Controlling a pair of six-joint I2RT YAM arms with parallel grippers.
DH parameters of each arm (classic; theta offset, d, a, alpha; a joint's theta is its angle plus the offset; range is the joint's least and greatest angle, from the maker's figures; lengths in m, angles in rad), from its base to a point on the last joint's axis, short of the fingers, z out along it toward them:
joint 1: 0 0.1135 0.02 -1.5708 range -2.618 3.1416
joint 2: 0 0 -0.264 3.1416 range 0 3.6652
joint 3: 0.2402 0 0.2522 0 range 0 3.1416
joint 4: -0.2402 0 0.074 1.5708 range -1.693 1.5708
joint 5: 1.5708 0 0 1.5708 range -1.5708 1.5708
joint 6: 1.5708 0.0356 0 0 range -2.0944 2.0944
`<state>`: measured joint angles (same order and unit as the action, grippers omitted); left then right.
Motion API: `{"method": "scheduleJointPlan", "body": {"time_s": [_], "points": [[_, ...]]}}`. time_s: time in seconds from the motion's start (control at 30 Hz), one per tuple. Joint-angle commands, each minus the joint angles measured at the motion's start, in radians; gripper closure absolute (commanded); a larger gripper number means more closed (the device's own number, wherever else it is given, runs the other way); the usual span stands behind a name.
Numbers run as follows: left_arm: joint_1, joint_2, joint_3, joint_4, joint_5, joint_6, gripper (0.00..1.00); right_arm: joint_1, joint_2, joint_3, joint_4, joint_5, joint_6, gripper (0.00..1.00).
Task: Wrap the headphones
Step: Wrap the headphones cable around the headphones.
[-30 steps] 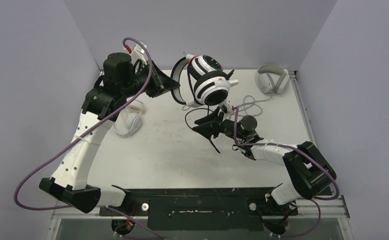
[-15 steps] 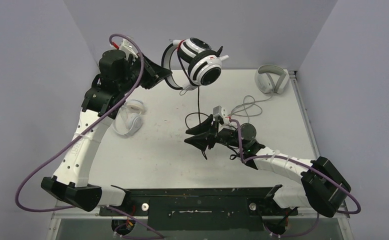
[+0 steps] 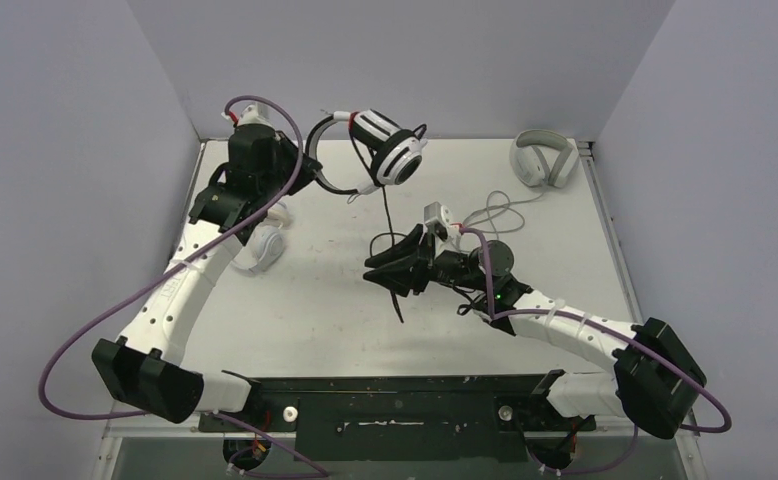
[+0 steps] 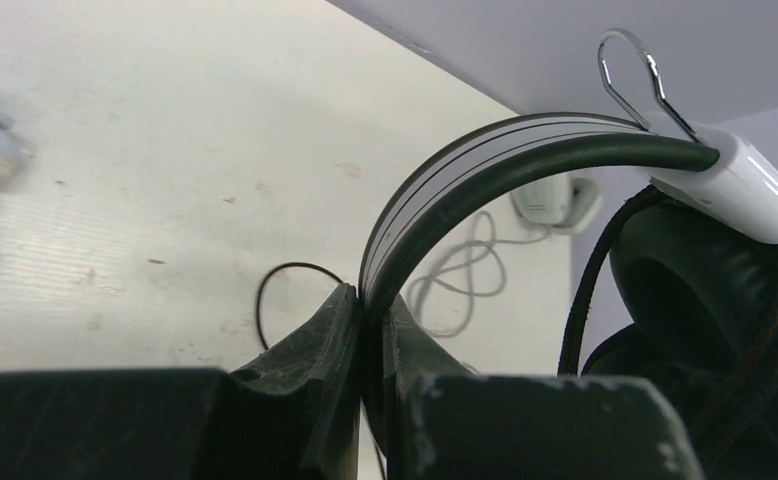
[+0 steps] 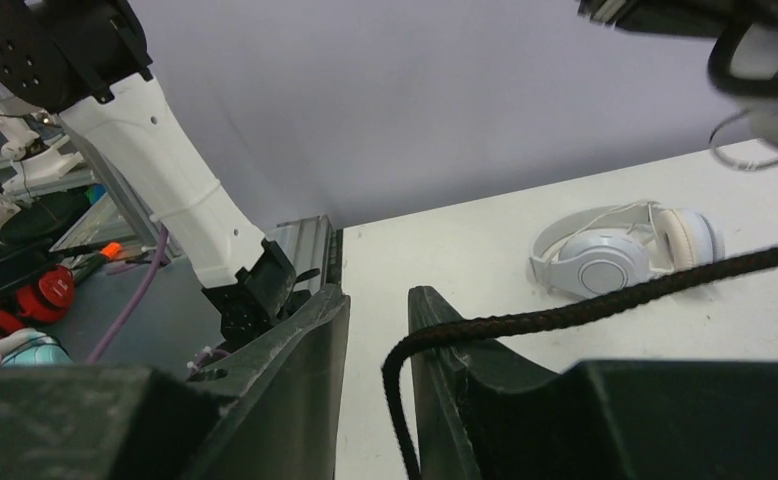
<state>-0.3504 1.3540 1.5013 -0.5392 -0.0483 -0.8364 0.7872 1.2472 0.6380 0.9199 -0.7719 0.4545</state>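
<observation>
Headset (image 3: pixel 393 150) lowered (still aloft) | headband (image 4: pixel 465 160) clamped in left end effector (image 4: pixel 367 305)

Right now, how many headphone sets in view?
4. Black-and-white headset in the air, band pinched by the left fingers; white pair on the table by the left arm, partly hidden; grey pair at the far right corner. A red pair also shows, off the table.
</observation>
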Motion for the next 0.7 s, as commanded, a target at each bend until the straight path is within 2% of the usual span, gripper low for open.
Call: {"method": "scheduleJointPlan", "body": {"time_s": [0.0, 0.17, 0.23, 0.33, 0.53, 0.67], "points": [[-0.007, -0.074, -0.064, 0.185, -0.182, 0.097, 1.0, 0.007, -0.029, 0.115, -0.08, -0.003, 0.01, 0.72], [-0.116, -0.116, -0.161, 0.273, -0.431, 0.326, 1.0, 0.004, -0.042, 0.219, -0.274, 0.01, -0.03, 0.76], [-0.184, -0.139, -0.218, 0.347, -0.554, 0.467, 1.0, -0.004, -0.045, 0.253, -0.343, 0.022, -0.041, 0.77], [-0.268, -0.175, -0.311, 0.48, -0.661, 0.7, 1.0, -0.042, -0.043, 0.3, -0.419, 0.022, -0.027, 0.81], [-0.337, -0.213, -0.391, 0.564, -0.721, 0.991, 1.0, -0.203, -0.03, 0.371, -0.543, -0.078, 0.047, 0.86], [-0.398, -0.228, -0.429, 0.549, -0.724, 1.161, 1.0, -0.27, 0.003, 0.483, -0.845, -0.058, -0.111, 0.88]]}}
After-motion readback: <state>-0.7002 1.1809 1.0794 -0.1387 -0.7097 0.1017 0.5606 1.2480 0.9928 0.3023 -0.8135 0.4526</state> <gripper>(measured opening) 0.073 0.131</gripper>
